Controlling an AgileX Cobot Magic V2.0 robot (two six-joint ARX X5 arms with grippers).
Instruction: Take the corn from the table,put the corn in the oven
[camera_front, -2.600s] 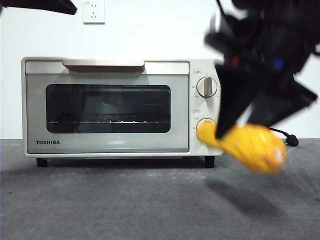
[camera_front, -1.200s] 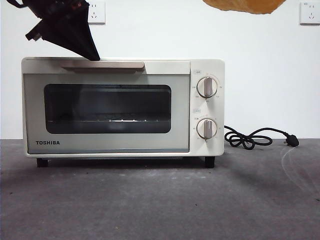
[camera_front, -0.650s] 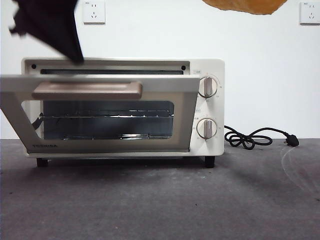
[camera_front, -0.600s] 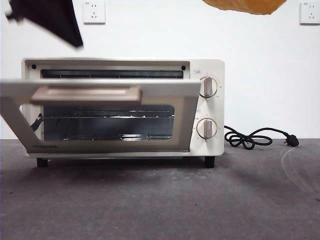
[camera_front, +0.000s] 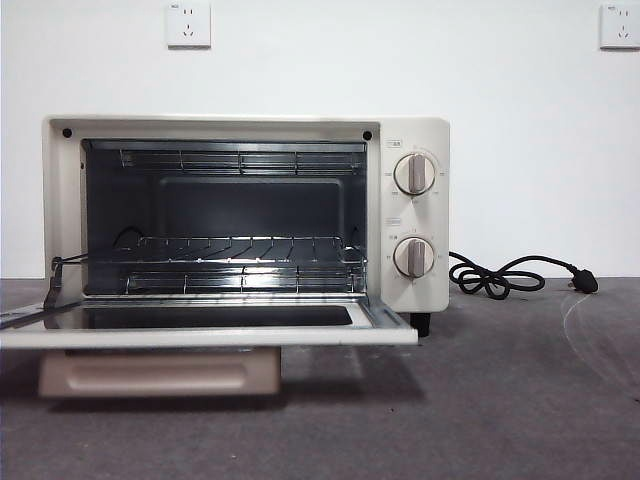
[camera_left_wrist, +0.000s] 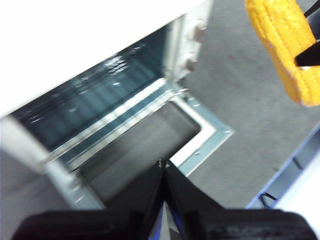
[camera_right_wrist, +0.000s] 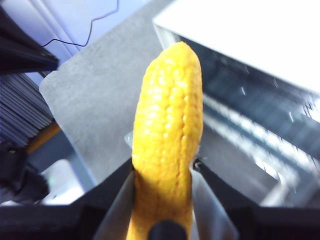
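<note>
Now the right gripper (camera_right_wrist: 162, 197) jaws squeeze the yellow corn (camera_right_wrist: 167, 150) up above the desk (camera_front: 500, 400), oven (camera_front: 410, 130) door flat open, left gripper (camera_left_wrist: 164, 167) jaws pressed together, holding nothing

Front view level and near oven (camera_front: 245, 220), both wrist views overhead, sharing it

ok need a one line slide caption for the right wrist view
Right gripper shut on the corn, held above the table beside the oven, whose door hangs open.
</note>
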